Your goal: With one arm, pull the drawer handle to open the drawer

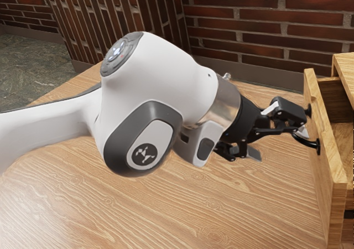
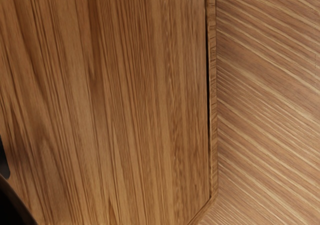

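A wooden drawer (image 1: 322, 171) stands pulled out from its cabinet (image 1: 344, 71) at the exterior view's right, its inside showing behind the front panel. A black handle (image 1: 314, 145) is fixed to that panel by two posts. My gripper (image 1: 301, 123) reaches to the handle from the exterior view's left, and its black fingers (image 1: 289, 109) stand open at the bar. In the wrist view the drawer's front panel (image 2: 110, 100) is very near the hand, with its edge (image 2: 212, 95) running beside another wooden surface (image 2: 270, 110).
The wooden table (image 1: 182, 205) stretches under the arm (image 1: 149, 116), with open room toward the near edge. A brick wall (image 1: 260, 22) runs behind the table. The cabinet stands at the table's end on the exterior view's right.
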Available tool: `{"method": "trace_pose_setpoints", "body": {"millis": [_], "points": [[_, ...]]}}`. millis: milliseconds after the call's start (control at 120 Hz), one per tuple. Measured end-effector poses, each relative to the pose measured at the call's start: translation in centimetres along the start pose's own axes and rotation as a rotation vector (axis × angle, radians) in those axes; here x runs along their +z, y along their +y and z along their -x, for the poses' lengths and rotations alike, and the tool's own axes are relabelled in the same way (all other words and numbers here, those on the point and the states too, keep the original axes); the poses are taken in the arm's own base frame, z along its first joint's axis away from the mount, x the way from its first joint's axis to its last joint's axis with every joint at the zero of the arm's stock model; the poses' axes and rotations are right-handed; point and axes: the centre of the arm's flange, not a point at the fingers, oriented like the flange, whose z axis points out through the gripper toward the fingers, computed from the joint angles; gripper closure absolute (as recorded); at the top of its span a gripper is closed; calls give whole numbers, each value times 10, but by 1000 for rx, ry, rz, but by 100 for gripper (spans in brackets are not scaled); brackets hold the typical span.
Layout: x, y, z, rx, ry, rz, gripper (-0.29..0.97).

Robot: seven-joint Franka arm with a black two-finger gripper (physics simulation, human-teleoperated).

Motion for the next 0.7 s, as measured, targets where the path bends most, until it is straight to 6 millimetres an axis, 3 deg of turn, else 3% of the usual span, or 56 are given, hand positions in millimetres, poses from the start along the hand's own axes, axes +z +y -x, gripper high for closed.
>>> {"method": "trace_pose_setpoints", "body": {"millis": [192, 550, 700], "points": [[-14, 26, 7, -36, 20, 35, -1], [-37, 50, 19, -50, 39, 120, 0], [-55, 78, 22, -77, 19, 165, 0]]}}
